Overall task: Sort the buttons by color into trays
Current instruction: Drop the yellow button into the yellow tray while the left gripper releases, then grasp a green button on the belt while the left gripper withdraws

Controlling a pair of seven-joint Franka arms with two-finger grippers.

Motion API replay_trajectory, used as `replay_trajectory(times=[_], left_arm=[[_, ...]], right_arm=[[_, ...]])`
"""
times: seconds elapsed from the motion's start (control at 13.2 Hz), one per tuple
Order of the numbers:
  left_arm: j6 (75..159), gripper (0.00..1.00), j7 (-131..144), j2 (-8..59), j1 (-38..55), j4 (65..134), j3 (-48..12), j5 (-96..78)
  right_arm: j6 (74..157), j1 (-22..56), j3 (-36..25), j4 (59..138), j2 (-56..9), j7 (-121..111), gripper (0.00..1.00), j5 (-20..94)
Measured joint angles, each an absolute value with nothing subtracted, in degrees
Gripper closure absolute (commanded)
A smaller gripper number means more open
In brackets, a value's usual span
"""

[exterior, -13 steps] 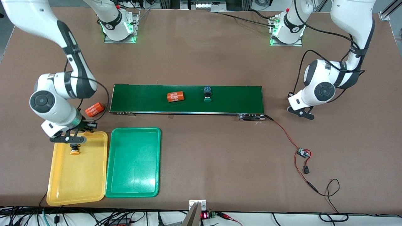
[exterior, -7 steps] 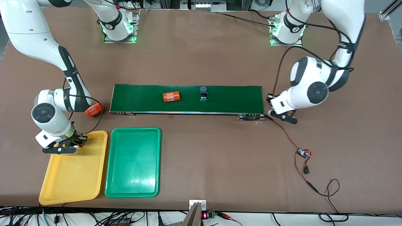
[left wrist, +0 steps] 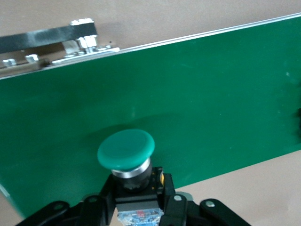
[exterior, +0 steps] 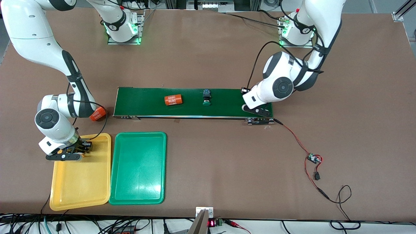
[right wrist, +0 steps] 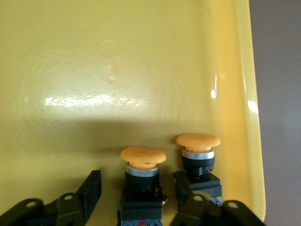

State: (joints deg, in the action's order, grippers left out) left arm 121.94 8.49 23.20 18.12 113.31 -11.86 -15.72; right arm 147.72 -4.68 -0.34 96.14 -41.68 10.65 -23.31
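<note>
In the yellow tray [right wrist: 117, 70] two buttons with yellow-orange caps stand side by side near its wall. One button [right wrist: 142, 162] stands between the fingers of my open right gripper [right wrist: 139, 184], with a gap at one finger. The other button [right wrist: 198, 146] is just outside the jaws. From the front, the right gripper [exterior: 66, 156] is low over the yellow tray's [exterior: 81, 182] end nearest the belt. My left gripper [left wrist: 136, 187] is shut on a green-capped button [left wrist: 126, 149]. It hangs [exterior: 256, 110] over the belt's end toward the left arm. A second green-capped button [exterior: 206, 97] lies mid-belt. The green tray [exterior: 138, 167] holds nothing.
A long dark-green conveyor belt [exterior: 146, 100] runs across the table's middle, with an orange "4680" cylinder [exterior: 173, 99] on it. Another orange cylinder [exterior: 97, 114] lies on the table off the belt's end toward the right arm. Red and black wires [exterior: 312, 162] trail nearer the front camera.
The right gripper came down into the yellow tray with a yellow-orange button and opened. The left arm swung from the bare table to over the belt's end. The belt's items drifted toward the right arm.
</note>
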Motion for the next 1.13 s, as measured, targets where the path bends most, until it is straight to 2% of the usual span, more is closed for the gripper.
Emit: replay_trajectory(times=[0.23, 0.45, 0.76, 1.13], left_arm=[[122.2, 0.0, 8.5, 23.4, 17.9, 112.5, -11.4, -15.7], [120.8, 0.0, 8.5, 20.8, 17.5, 111.2, -9.5, -15.4], [116.1, 0.0, 8.3, 14.2, 14.5, 110.0, -6.5, -2.7], [107.7, 0.0, 8.2, 4.3, 8.5, 109.0, -4.3, 1.2]], right_arm=[[146.7, -4.6, 0.1, 95.4, -41.3, 10.7, 0.0, -22.1], [139.1, -4.4, 3.2, 94.5, -37.8, 10.9, 0.0, -17.9], [126.7, -4.3, 9.9, 95.1, -30.5, 16.1, 0.0, -16.9], [124.3, -4.5, 20.6, 103.1, -23.9, 28.3, 0.0, -13.7]])
